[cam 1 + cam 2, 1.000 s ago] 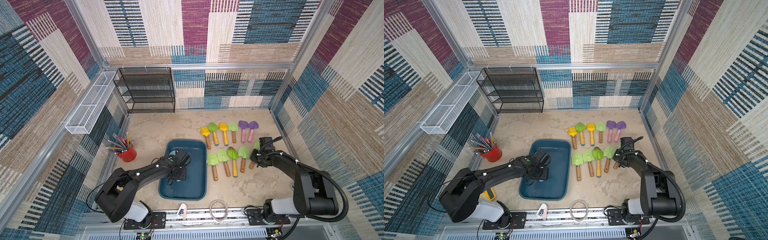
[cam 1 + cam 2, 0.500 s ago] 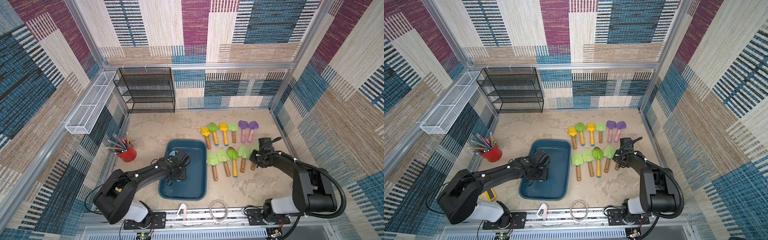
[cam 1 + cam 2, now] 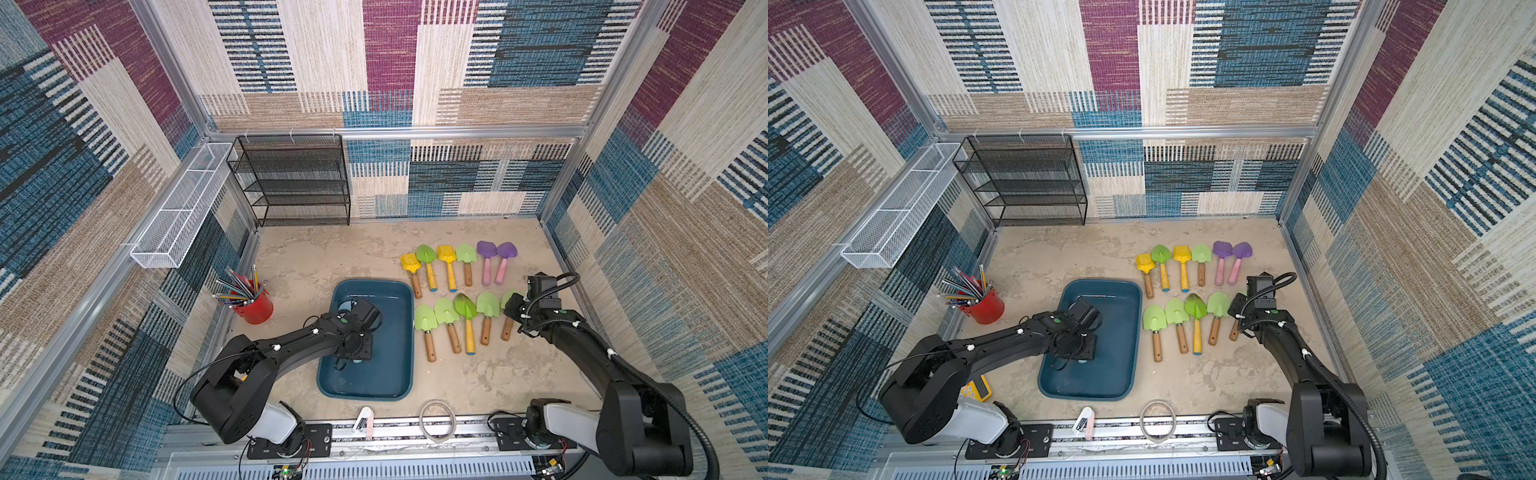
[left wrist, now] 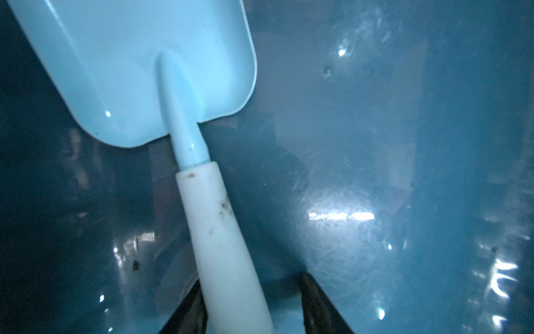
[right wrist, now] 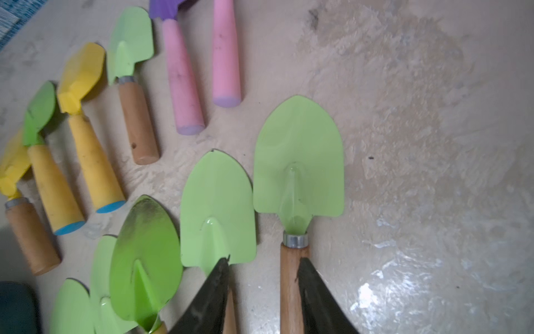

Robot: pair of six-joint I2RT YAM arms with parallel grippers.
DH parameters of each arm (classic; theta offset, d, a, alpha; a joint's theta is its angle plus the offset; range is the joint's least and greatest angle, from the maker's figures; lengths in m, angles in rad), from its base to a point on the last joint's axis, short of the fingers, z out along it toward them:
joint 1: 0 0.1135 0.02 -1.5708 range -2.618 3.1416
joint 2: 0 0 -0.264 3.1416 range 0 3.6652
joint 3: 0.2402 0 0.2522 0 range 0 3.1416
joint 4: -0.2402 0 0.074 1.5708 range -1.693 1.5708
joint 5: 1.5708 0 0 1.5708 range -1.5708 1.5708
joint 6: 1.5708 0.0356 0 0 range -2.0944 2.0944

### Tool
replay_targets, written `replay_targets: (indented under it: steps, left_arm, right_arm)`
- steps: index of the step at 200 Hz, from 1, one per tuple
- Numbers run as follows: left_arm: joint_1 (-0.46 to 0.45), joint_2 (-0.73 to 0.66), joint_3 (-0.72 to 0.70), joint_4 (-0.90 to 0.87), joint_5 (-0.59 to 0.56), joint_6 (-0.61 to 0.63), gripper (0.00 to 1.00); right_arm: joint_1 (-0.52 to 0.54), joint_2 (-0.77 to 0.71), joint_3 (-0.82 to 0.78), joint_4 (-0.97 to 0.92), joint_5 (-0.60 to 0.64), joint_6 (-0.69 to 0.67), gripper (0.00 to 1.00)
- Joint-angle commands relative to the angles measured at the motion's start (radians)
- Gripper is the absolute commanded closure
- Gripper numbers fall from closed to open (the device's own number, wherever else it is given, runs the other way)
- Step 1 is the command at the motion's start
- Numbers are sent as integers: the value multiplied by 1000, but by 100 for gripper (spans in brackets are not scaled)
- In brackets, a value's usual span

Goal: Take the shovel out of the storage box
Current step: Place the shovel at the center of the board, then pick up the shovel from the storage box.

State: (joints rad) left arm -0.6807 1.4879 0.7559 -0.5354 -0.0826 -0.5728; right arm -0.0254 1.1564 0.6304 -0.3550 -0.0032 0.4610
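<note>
Patchwork fabric walls frame the sandy table (image 3: 332, 257), where two rows of shovels (image 3: 446, 254) already lie beside the storage box (image 3: 392, 357). At the end of the near row closest to my right arm, the right claw (image 5: 264, 260) has just eased apart. Its jaws have now risen clear of the wooden handle of a green shovel (image 5: 297, 162) lying flat on the table. I read that one as delivered and let go.

Inside the box, my left claw (image 4: 251, 280) straddles the white handle of the pale blue shovel (image 4: 189, 150), which lies on the glossy floor of the box. The handle rests against one finger (image 4: 187, 315) while the other stands clear, so the jaws are open and nothing is gripped yet. I judge they have begun to narrow toward a grasp.

Set against the top views of a second ago, my left arm stands almost exactly where it stood and the rows look unchanged; my right arm has lifted and turned. As far as I can see, this is the last shovel to come out: close, lift, carry it over the rim.
</note>
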Motion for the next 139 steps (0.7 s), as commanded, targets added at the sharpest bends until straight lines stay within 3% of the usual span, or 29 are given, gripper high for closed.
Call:
replay_targets:
  steps: [1, 36, 60, 95, 139]
  left_arm:
    - [0, 20, -10, -32, 20, -12, 51]
    - [0, 23, -7, -50, 17, -32, 65]
    - [-2, 0, -16, -60, 24, -46, 68]
    - [-2, -21, -15, -67, 31, -45, 85]
    - [-2, -56, 11, -86, 66, -45, 98]
  right_arm:
    - [7, -38, -5, 26, -56, 12, 58]
    - [22, -61, -31, 47, -77, 5, 57]
    - [24, -76, -49, 73, -102, -3, 57]
    - [27, -95, -77, 118, -135, -10, 58]
    - [58, -188, -64, 124, -199, -22, 57]
